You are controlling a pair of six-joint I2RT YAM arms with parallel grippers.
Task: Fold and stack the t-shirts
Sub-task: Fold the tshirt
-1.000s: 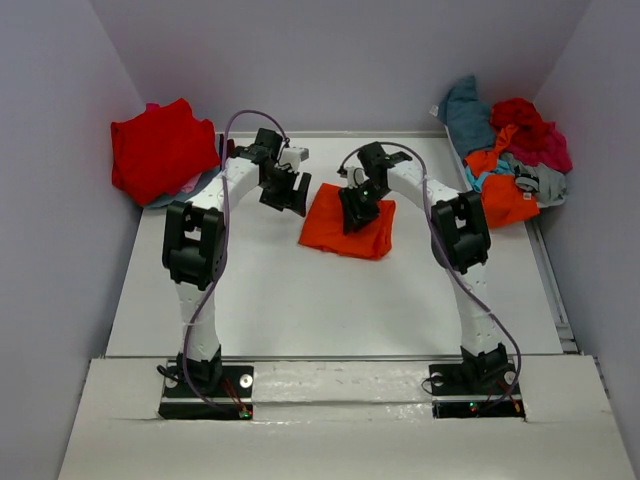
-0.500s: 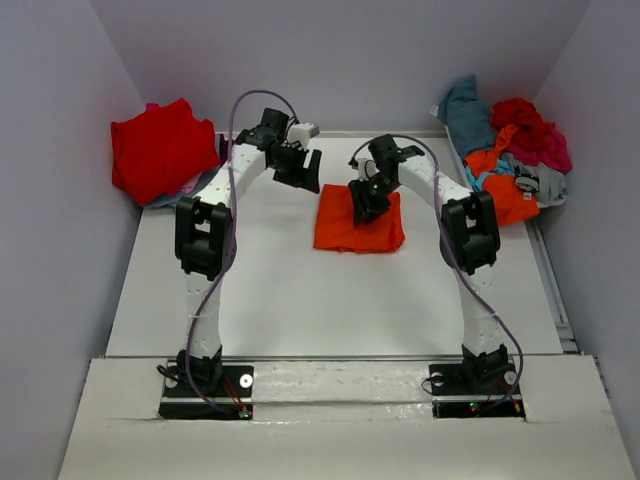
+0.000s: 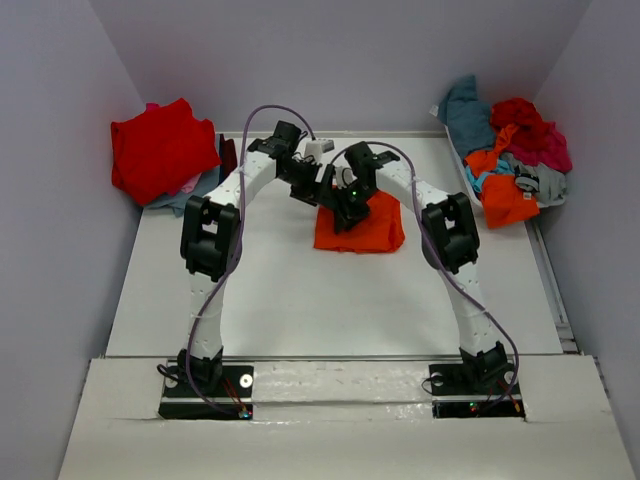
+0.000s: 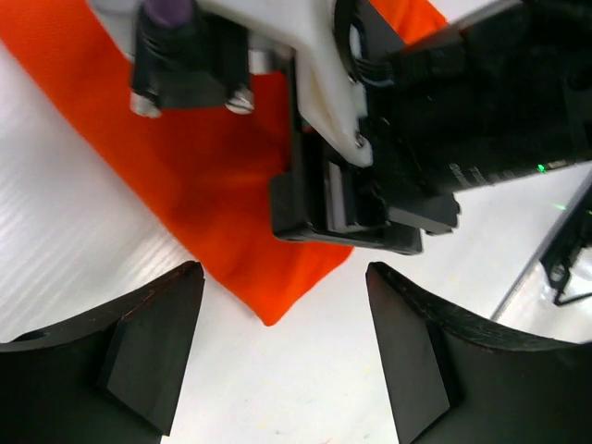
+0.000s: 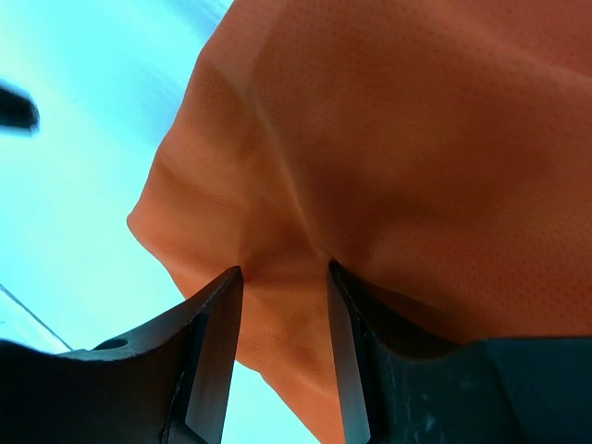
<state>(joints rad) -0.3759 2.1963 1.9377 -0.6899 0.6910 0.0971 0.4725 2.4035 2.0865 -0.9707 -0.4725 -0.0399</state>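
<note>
Two arms on one shirt.

Far left: red t-shirt (image 3: 160, 150) tops stack at back-left corner of table (image 3: 270, 300).

Left gripper (image 4: 277, 361): jaws wide, empty, hovering over corner of orange t-shirt (image 3: 375, 232), which lies at table centre.

Right gripper (image 5: 282, 277): part open over bunched orange cloth at edge.

Suggest:
- left takes free corner low, full bite
- then both lift together, edges aligned
- grippers nearly touching, watch finger clash

Far right: unfolded pile (image 3: 510, 150) waiting.

On the table (image 3: 280, 300), 1 folded t-shirt (image 3: 375, 233) lies centrally, shirt stack (image 3: 160, 150) far-left, heap (image 3: 510, 150) seemingly overhanging far-right.
</note>
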